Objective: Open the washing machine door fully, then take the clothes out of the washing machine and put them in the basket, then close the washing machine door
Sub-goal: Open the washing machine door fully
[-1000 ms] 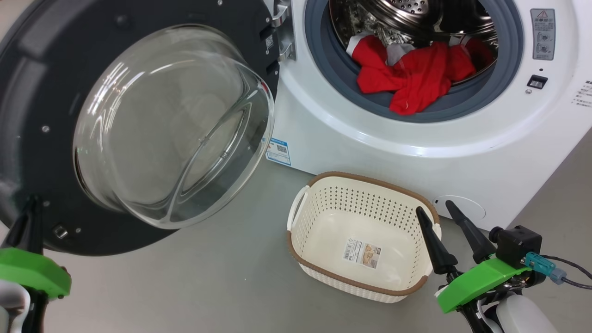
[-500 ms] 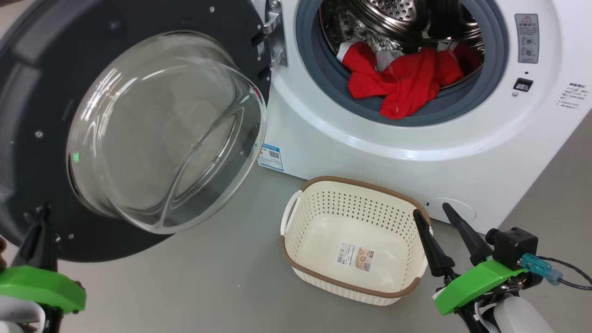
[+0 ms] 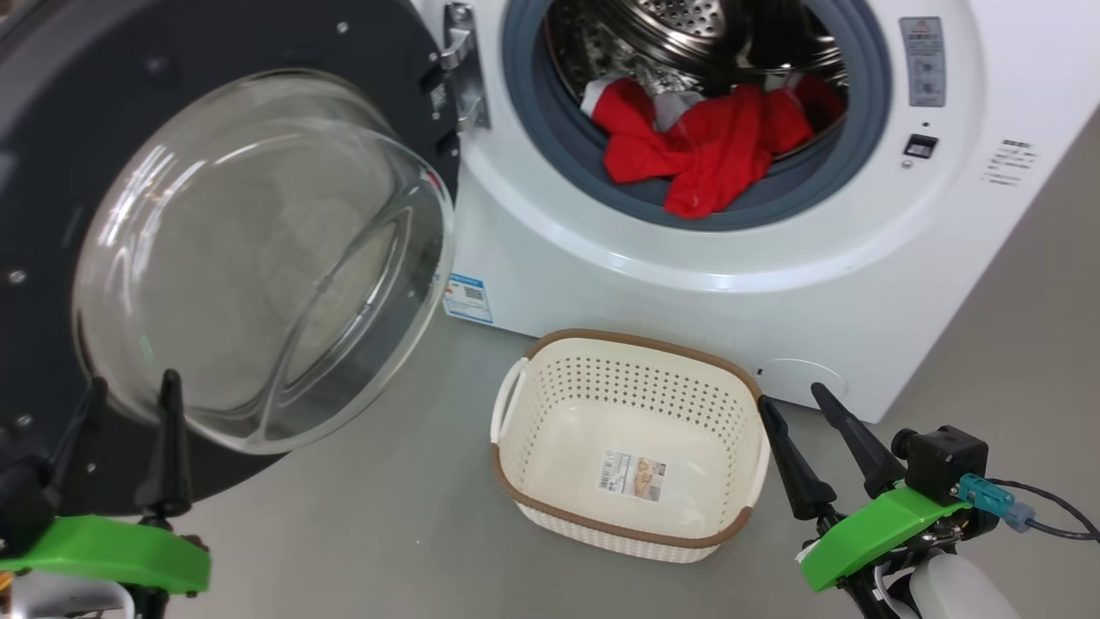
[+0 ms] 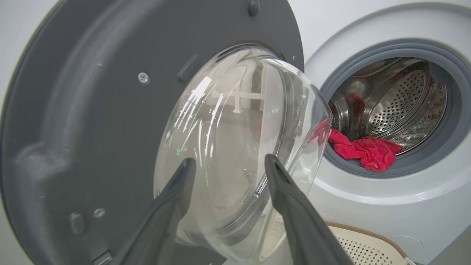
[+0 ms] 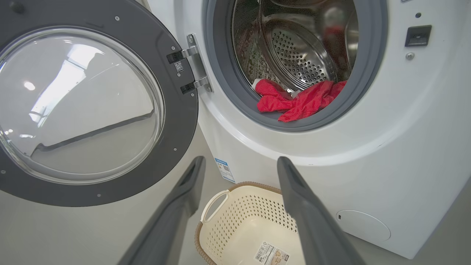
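Fronting left hand (image 3: 133,385): open door (image 3: 241,258), maybe touching.

the washing machine (image 3: 601,284) stands on the floor (image 3: 361,516) at the back, its opening facing forward. the washing machine door (image 3: 51,172) hangs swung out to the left of the opening on a hinge (image 3: 460,69), its glass bowl bulging forward. the clothes (image 3: 696,146) lie in the drum (image 3: 687,26), spilling over the lower part of the rubber ring (image 3: 816,180). the basket (image 3: 636,344) sits on the floor just before the machine, below the opening, a paper label (image 3: 633,475) on its bottom. the left gripper (image 3: 132,378) is before the door's lower edge; the right gripper (image 3: 790,394) is just right of the basket
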### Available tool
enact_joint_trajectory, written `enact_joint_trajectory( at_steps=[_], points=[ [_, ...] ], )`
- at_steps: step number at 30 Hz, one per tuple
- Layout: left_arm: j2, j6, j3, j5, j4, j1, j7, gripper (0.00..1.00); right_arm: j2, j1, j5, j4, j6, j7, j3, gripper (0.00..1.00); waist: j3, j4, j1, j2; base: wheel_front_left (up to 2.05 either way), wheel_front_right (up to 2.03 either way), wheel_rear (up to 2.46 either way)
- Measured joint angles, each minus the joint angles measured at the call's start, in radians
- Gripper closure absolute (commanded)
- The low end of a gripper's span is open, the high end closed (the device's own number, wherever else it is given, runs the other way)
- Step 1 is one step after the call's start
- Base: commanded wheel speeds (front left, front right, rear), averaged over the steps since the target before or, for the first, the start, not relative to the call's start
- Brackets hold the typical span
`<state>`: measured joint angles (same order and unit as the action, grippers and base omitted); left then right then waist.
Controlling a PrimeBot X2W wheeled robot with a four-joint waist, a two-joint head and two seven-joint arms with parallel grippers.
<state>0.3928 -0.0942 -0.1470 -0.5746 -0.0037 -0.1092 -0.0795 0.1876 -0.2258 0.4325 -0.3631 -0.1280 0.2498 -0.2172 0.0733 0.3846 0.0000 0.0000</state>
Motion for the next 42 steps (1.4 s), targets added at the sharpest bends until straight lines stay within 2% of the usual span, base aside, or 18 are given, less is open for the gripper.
enact_joint_trajectory(
  at_steps=[6,18,42],
  points=[
    [-0.028,-0.017,-0.023,0.012,-0.06,0.025,-0.02,0.0,0.001,0.0,0.0,0.001,0.0,0.0,0.004,0.0,0.0,-0.044,0.0,0.0,0.0,0.0,0.0],
    [-0.067,-0.044,-0.078,0.046,-0.092,0.042,-0.042,0.0,0.001,-0.001,0.0,0.012,0.0,0.0,0.007,0.0,0.002,-0.153,0.0,0.0,0.0,0.0,0.0],
    [-0.122,-0.054,-0.11,0.081,0.019,0.069,-0.153,0.0,0.008,-0.005,-0.01,0.041,0.0,0.0,0.016,0.0,-0.012,-0.35,0.0,0.0,0.0,0.0,0.0]
  ],
)
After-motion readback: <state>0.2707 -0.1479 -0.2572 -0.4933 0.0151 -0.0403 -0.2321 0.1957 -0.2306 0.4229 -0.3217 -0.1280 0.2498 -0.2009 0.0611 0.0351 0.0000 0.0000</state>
